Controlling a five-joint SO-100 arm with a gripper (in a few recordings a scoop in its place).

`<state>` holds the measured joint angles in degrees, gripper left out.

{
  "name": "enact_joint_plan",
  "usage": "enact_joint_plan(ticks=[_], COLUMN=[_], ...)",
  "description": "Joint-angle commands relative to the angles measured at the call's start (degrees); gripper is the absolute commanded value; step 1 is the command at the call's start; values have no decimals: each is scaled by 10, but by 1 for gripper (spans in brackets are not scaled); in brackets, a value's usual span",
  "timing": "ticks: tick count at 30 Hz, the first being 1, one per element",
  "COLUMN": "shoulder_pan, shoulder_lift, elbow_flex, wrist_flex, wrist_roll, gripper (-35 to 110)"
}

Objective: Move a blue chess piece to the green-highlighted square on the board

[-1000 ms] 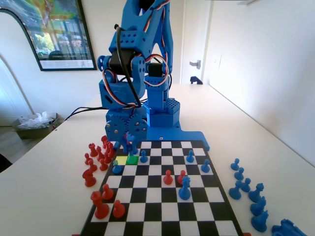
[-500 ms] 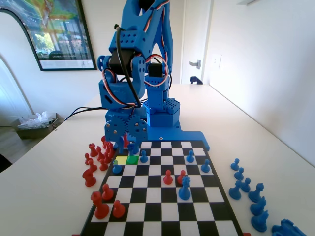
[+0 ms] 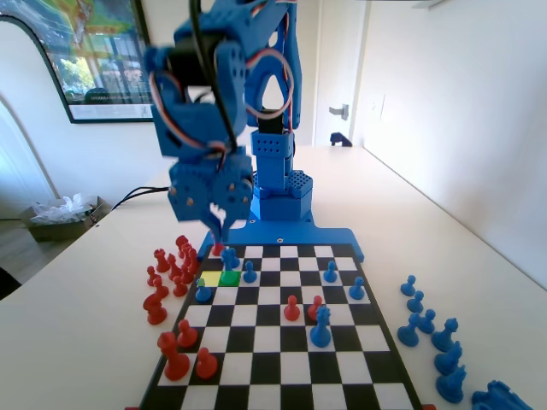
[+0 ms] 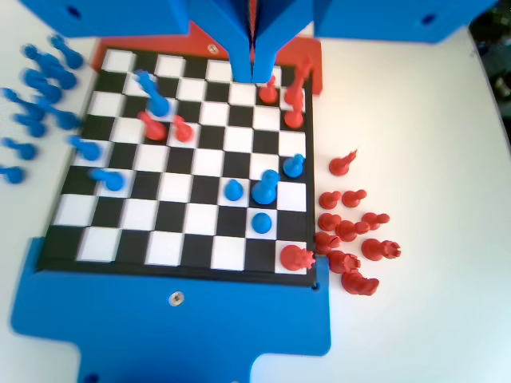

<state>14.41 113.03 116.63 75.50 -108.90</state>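
I am reading the fixed view from its left. A cluster of red pieces (image 3: 168,275) is sitting off the board (image 3: 282,389) on the surface (image 3: 85,342), parked there so the squares stay free for play. Next comes the pale yellow square (image 3: 209,278), lying bare, and right beside it the green-highlighted square (image 3: 229,278). The blue chess piece (image 3: 229,258) is rising from that square's far edge. Its foot is merging with the green tint, so from here I cannot tell whether it is standing on the green square or on the one behind. In the wrist view the blue chess piece (image 4: 266,187) is standing upright one square in from the board's right edge, with a smaller blue pawn (image 4: 261,223) just behind it toward the arm. I am judging that it is on the target.

The gripper (image 3: 220,232) is hanging above that corner, clear of every piece. In the wrist view the gripper (image 4: 252,68) is showing its jaws pressed together with nothing between them.

Further right, a taller blue piece (image 3: 320,325) is standing mid-board, and a row of spare blue pieces (image 3: 427,329) is waiting on the surface. I am seeing no box or tray on the surface. The board itself is doing the holding.
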Motion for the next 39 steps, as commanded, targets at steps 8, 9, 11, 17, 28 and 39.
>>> enact_joint_plan(ticks=[8,9,11,17,28,39], shoulder_pan=[-67,-74,-85,-124,-163,-136], shoulder_lift=[280,311,359,478,564,619], elbow_flex=[-33,-25,-10,31,77,80], wrist_flex=[166,178,191,219,162,148], wrist_roll=[17,17,18,33,73,72], gripper=[1,1,1,1,1,1])
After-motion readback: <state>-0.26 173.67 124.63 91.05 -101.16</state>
